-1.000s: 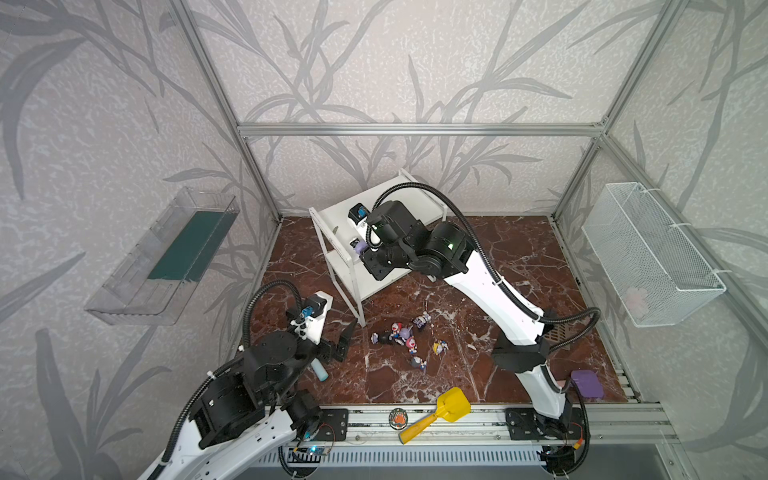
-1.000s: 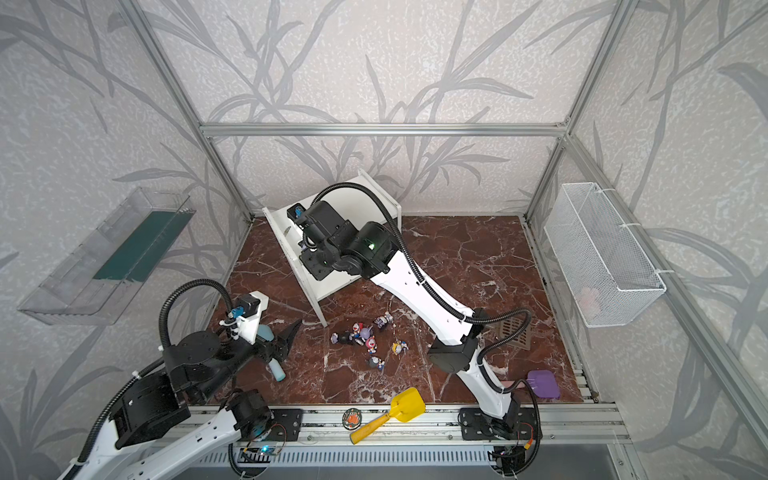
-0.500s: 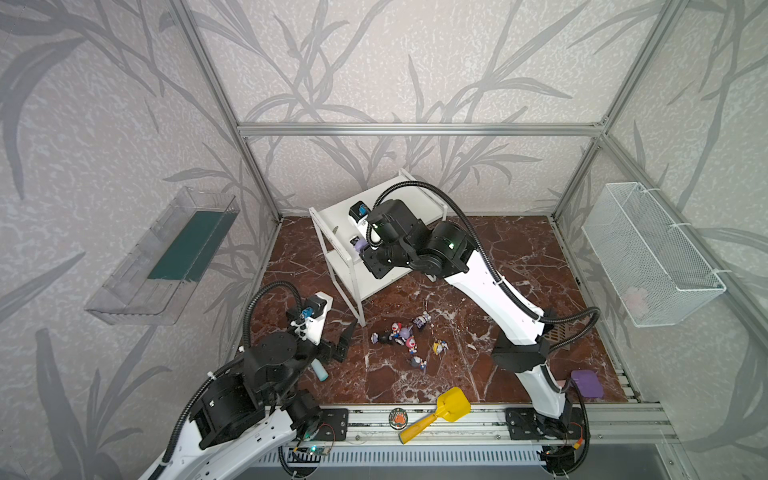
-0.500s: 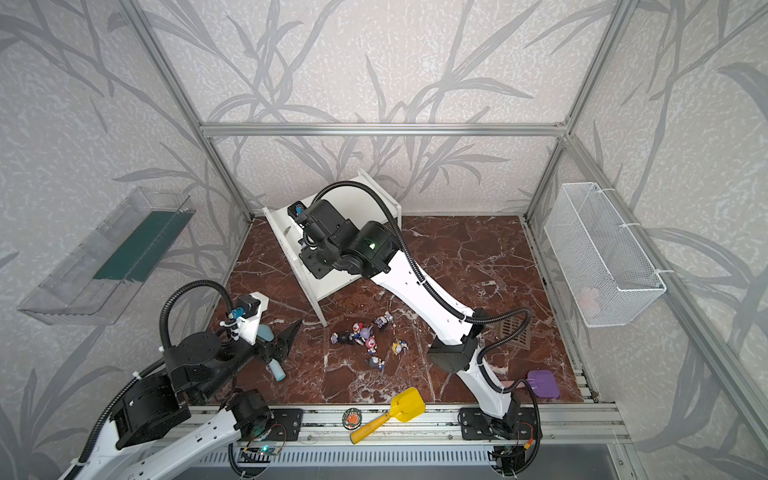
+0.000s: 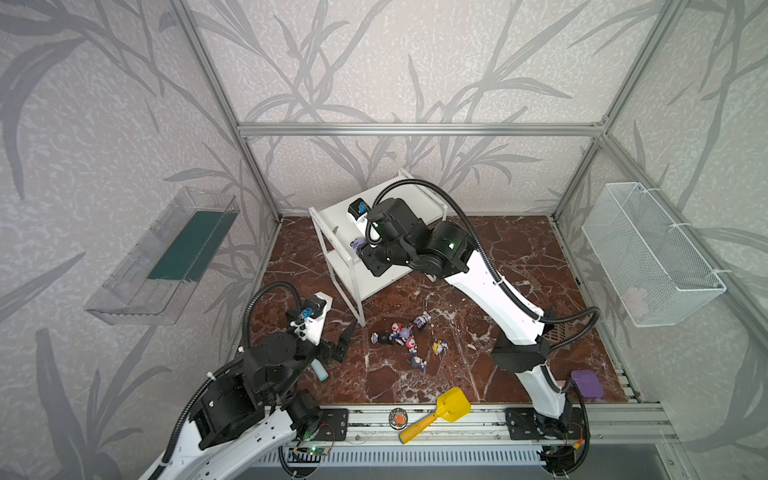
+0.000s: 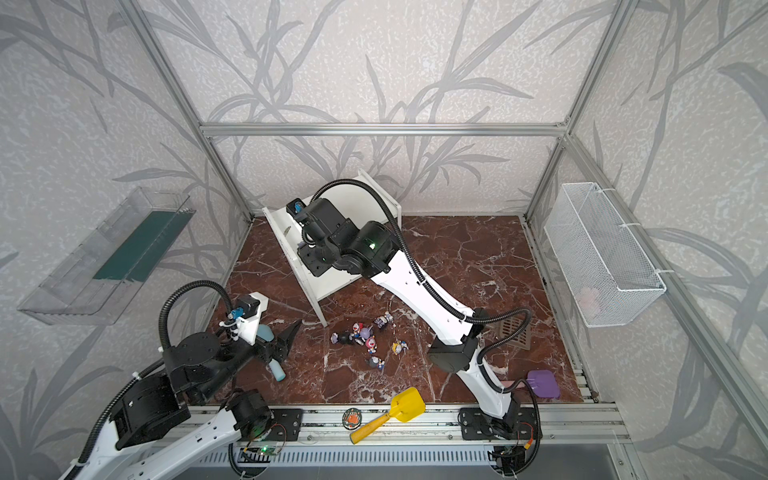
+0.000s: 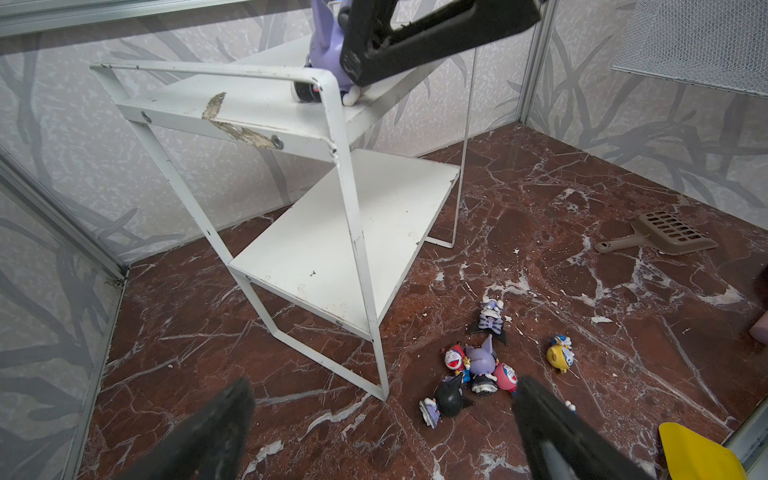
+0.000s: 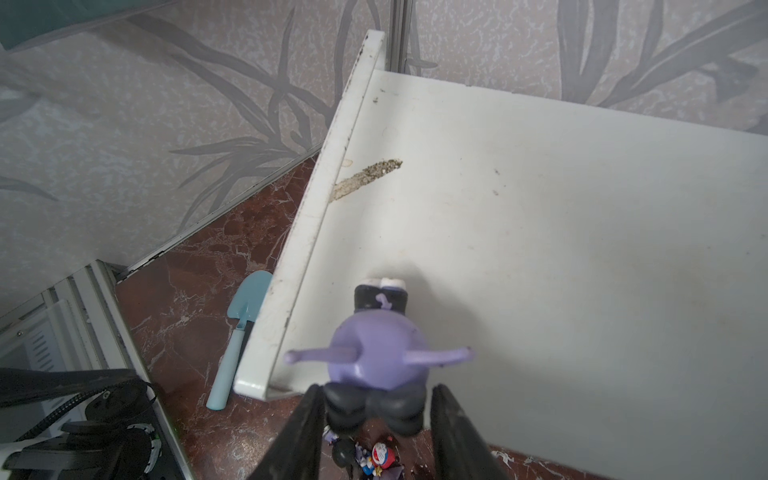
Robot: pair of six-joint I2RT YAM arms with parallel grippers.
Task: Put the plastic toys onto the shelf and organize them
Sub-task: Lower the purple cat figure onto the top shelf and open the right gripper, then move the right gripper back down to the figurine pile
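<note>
The white two-tier shelf (image 5: 332, 220) (image 7: 353, 232) (image 8: 540, 208) stands at the back left. A purple toy with long ears (image 8: 378, 357) (image 7: 328, 41) stands on its top board near the front corner. My right gripper (image 8: 376, 395) (image 5: 365, 249) is open around it, with a thin gap showing beside one finger. Several more plastic toys (image 5: 405, 334) (image 6: 365, 336) (image 7: 482, 365) lie in a loose heap on the floor in front of the shelf, with a yellow-headed one (image 7: 559, 357) a little apart. My left gripper (image 7: 382, 388) (image 5: 345, 338) hovers wide open and empty, left of the heap.
A teal trowel (image 8: 241, 328) (image 5: 320, 370) lies on the floor beside the left arm. A yellow scoop (image 5: 440, 409) rests on the front rail, a brown slotted scoop (image 7: 665, 232) and a purple scoop (image 5: 586, 384) at the right. Clear tray (image 5: 166, 266) and wire basket (image 5: 648, 257) hang on the walls.
The right gripper's jaws have spread wider around the purple toy on the top board. The left arm has not moved.
</note>
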